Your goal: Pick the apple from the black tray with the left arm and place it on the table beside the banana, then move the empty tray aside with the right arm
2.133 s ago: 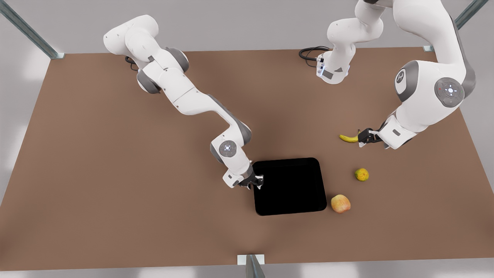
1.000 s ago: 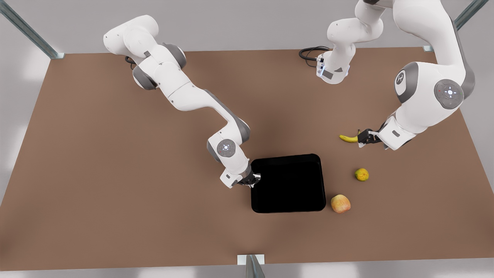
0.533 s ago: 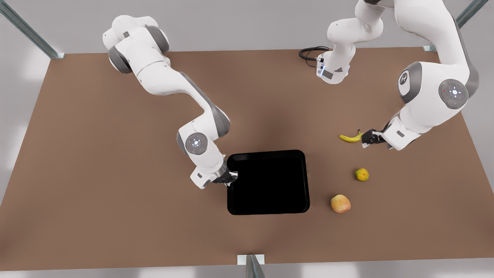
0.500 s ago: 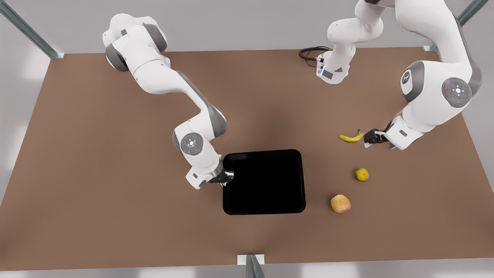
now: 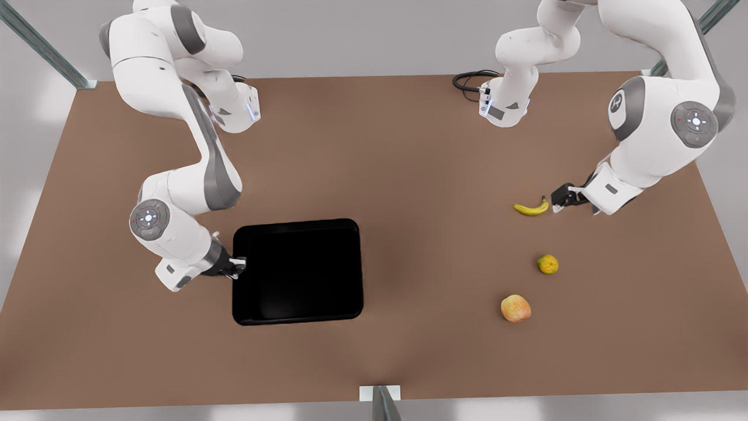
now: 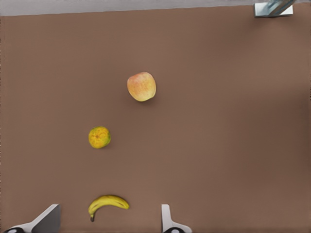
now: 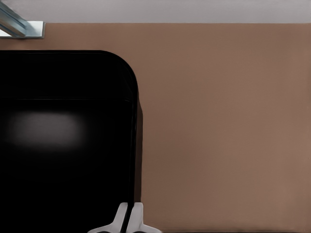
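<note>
Right hand (image 5: 238, 268) is pinched onto the rim of the glossy black square tray (image 5: 298, 272), at the tray's edge on the front view's left; in the right wrist view its fingertips (image 7: 129, 218) sit nearly together on that rim, a narrow grip. Tray is empty and lies well over on the front view's left half of the matte brown tabletop (image 5: 374, 164), far apart from the fruit.

Key relation: the tray extends from the right hand toward the front view's right, so a drag toward the left pulls it away from the fruit. Tray is near-square, no real long axis.

Left hand (image 5: 562, 197) hangs just beside the small curved yellow banana (image 5: 530, 208), on the banana's right in the front view, fingers spread wide and empty, waiting. Red-and-yellow round apple (image 5: 516, 308) rests on the tabletop, nearer the camera than the banana, with a small yellow-green lumpy fruit (image 5: 547, 264) between them. The left arm is the nearer one to all the fruit.

Counts: one tray, one apple, one banana, one yellow-green fruit, two arms.
</note>
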Motion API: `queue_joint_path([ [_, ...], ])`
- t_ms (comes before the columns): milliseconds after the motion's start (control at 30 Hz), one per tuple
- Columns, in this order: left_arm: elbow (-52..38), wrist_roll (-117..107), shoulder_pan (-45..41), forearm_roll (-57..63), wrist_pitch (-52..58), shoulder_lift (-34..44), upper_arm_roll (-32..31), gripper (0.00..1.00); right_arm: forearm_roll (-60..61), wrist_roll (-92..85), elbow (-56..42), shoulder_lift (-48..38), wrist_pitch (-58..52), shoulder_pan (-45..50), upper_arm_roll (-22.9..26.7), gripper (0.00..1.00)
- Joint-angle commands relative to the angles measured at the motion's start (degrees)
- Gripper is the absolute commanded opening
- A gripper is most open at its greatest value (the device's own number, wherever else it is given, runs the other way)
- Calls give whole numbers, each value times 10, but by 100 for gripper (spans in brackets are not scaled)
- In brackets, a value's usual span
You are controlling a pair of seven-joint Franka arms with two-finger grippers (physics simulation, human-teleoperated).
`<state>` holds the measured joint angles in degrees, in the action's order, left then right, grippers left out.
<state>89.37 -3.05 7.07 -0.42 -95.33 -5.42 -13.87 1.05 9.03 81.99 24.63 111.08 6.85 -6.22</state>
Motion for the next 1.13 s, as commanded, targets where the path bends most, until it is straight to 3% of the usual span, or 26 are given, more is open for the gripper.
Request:
queue_joint_path([
  [0,0,-3,-1,1,10,4,-1,100,-5,-314,14,-14,-31,-22,0,13],
  [233,-1,-29,-4,3,-4,-10,-5,100,-10,-462,36,-13,-35,-121,1,12],
  [633,-1,-28,-4,2,-4,-9,-5,100,-64,-469,31,80,8,-158,2,15],
  [667,-1,-28,-4,2,-4,-9,-5,100,-63,-464,31,80,7,-158,2,26],
  [700,-1,-28,-4,2,-4,-9,-5,100,-61,-459,31,80,7,-158,3,54],
  [767,-1,-28,-4,2,-4,-9,-5,100,-57,-457,30,80,8,-158,4,82],
  [867,-1,-28,-4,1,-4,-8,-5,100,-52,-451,19,72,-2,-158,5,94],
  [933,-2,-28,-4,2,-3,-7,-5,100,0,-327,10,-1,-38,-147,-4,100],
  [1033,-2,-35,-5,1,6,1,-21,100,-3,-135,-67,-25,-172,-138,-49,100],
  [1100,-2,-33,-4,0,13,1,-19,100,-5,-60,-76,-31,-200,-138,-70,100],
])
